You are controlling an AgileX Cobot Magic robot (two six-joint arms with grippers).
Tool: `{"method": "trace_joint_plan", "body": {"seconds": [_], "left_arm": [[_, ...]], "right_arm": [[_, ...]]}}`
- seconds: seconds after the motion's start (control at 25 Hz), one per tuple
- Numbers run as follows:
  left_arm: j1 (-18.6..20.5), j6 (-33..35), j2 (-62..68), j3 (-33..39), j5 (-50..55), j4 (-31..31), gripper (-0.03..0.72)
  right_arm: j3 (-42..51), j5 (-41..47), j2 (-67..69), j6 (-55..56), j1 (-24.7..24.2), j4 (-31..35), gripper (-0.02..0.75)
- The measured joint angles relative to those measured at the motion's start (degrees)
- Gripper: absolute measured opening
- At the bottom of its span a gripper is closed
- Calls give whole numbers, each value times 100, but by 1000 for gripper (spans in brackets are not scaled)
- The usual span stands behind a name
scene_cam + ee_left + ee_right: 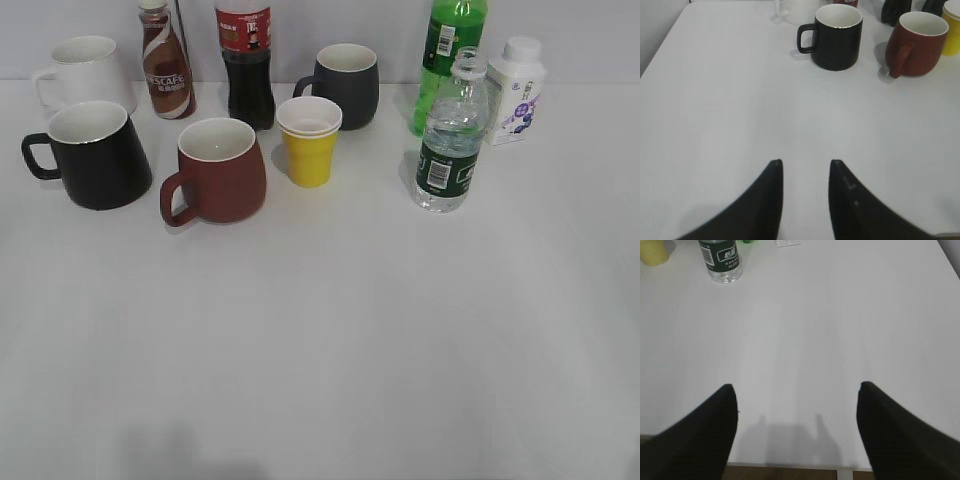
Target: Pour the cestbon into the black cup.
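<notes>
Reaching for the cestbon comes first. It stands upright at the table's right rear, cap off, just in front of the green soda bottle. My right gripper hangs well short of it, jaws wide apart and empty. I should close on the labelled middle, keeping the bottle vertical. My left gripper holds a narrow gap, empty, facing the black cup, which stands at the left beside the red mug.
</notes>
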Motion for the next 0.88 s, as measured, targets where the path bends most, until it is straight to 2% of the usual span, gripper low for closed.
{"method": "trace_joint_plan", "body": {"seconds": [0.88], "left_arm": [[0,0,0,0,0,0,237]], "right_arm": [[0,0,0,0,0,0,554]]}}
